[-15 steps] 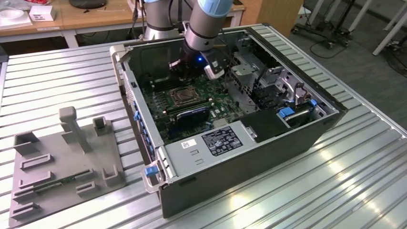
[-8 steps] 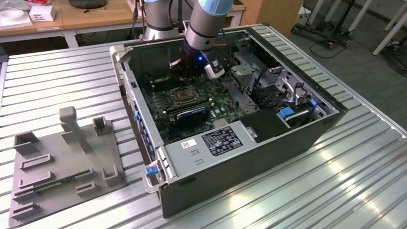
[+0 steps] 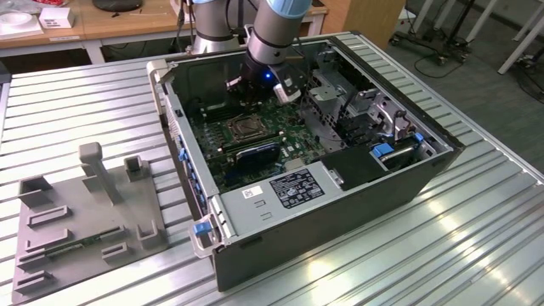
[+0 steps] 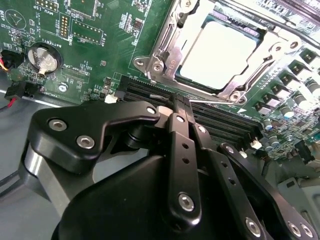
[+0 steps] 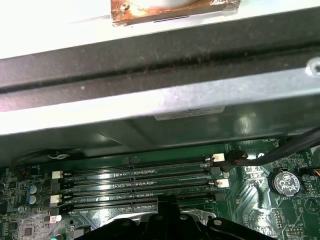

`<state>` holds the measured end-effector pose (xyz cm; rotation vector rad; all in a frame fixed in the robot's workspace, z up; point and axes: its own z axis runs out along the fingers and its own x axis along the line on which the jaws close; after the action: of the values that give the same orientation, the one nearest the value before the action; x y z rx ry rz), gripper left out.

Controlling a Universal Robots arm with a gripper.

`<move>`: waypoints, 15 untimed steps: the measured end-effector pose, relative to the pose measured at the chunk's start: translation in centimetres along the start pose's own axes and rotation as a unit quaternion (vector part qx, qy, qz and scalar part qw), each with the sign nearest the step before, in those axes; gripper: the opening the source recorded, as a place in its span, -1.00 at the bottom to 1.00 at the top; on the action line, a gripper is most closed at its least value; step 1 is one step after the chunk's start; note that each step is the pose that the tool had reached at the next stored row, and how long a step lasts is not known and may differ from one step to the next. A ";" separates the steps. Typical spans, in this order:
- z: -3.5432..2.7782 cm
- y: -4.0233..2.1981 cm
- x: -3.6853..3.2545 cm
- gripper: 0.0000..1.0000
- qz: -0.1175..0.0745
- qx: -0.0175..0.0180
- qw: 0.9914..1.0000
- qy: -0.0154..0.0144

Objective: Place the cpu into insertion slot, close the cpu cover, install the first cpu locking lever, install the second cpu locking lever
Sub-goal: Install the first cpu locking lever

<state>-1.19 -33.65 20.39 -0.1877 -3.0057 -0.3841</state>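
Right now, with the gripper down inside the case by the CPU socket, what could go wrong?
1. The gripper, fingers together, hangs just over the memory slots beside the insertion slot. A low sideways move could catch their white end latches.
2. The cpu sits under the cpu cover. A slip off the frame could strike the chip's bare top.
3. The red and black wires by the coin cell could snag the gripper's linkage.

1 computer case (image 3: 340, 210) holds 8 memory slots (image 5: 135, 182), 1 coin battery (image 5: 284, 181) and 1 cpu (image 4: 220, 52). There is 1 robot arm (image 3: 281, 25).
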 end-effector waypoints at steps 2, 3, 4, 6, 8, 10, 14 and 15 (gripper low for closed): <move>-0.01 0.03 0.01 -0.79 0.000 0.001 1.000 0.000; 0.00 0.09 0.02 -0.79 0.000 0.001 1.000 0.000; 0.03 0.16 0.03 -0.79 0.000 0.001 1.000 0.000; 0.08 0.36 0.05 -0.79 0.000 0.001 1.000 0.000; 0.13 0.50 0.08 -0.79 0.000 0.001 1.000 0.000; 0.15 0.55 0.19 -0.79 0.000 0.001 1.000 0.000; 0.18 0.52 0.51 -0.79 0.000 0.001 1.000 -0.001; 0.19 0.51 0.60 -0.79 0.000 0.001 1.000 -0.001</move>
<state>-1.73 -33.05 20.41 -0.1884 -3.0087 -0.3812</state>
